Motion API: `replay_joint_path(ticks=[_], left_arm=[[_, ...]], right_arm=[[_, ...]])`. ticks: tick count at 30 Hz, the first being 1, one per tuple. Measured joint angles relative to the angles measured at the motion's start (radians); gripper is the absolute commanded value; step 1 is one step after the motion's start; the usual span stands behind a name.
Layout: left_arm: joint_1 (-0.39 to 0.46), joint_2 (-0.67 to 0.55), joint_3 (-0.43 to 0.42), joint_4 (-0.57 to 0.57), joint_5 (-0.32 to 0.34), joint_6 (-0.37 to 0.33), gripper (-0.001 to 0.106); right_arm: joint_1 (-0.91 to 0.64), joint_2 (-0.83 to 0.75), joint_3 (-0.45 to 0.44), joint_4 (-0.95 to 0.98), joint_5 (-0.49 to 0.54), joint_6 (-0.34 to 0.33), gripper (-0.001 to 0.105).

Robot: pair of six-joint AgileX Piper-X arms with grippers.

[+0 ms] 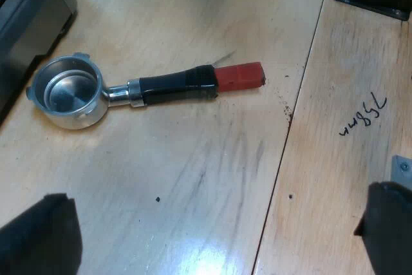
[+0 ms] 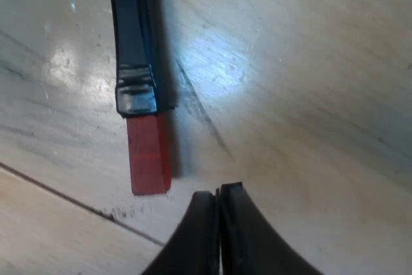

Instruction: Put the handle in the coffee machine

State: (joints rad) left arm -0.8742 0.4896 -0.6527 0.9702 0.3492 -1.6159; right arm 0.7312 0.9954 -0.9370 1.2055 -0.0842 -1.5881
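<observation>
one holder (image 2: 138,78) beside right pincer (image 2: 217,192)

Pale wooden tabletop (image 1: 193,178), seam (image 1: 278,165) between boards, pen scribble (image 1: 364,117) on wood.

Red-ended holder (image 1: 167,86) flat on tabletop (image 1: 193,178)

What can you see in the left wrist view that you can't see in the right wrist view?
Left wrist view's extras: the holder's metal basket, a corner of the espresso machine beside it, pen marks on the table, and my left gripper, open wide. Right wrist view's extras: my right gripper, shut, just off the red end. Shared: the dark handle and its red end, lying loose on the table.
</observation>
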Motion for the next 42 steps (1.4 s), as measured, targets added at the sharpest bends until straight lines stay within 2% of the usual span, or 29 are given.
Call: replay_joint_path(ticks=[6,7,9,13,27,42], left_arm=[[0.000,0.000,0.000,0.000,0.000,0.000,0.089],[0.000,0.000,0.000,0.000,0.000,0.000,0.089],[0.000,0.000,0.000,0.000,0.000,0.000,0.089],[0.000,0.000,0.000,-0.001,0.000,0.000,0.089],[0.000,0.000,0.000,-0.004,0.000,0.000,0.089],[0.000,0.000,0.000,0.000,0.000,0.000,0.089]], right_arm=[[0.000,0.002,0.064,-0.052,0.000,0.023,0.000],[0.000,0.002,0.091,-0.065,0.000,0.051,0.000],[0.000,0.002,0.110,-0.076,0.000,0.064,0.000],[0.000,0.005,0.150,-0.086,-0.002,0.064,0.000],[0.006,0.193,0.157,-0.168,-0.020,0.086,0.000],[0.077,0.305,0.157,-0.242,-0.022,0.117,0.000]])
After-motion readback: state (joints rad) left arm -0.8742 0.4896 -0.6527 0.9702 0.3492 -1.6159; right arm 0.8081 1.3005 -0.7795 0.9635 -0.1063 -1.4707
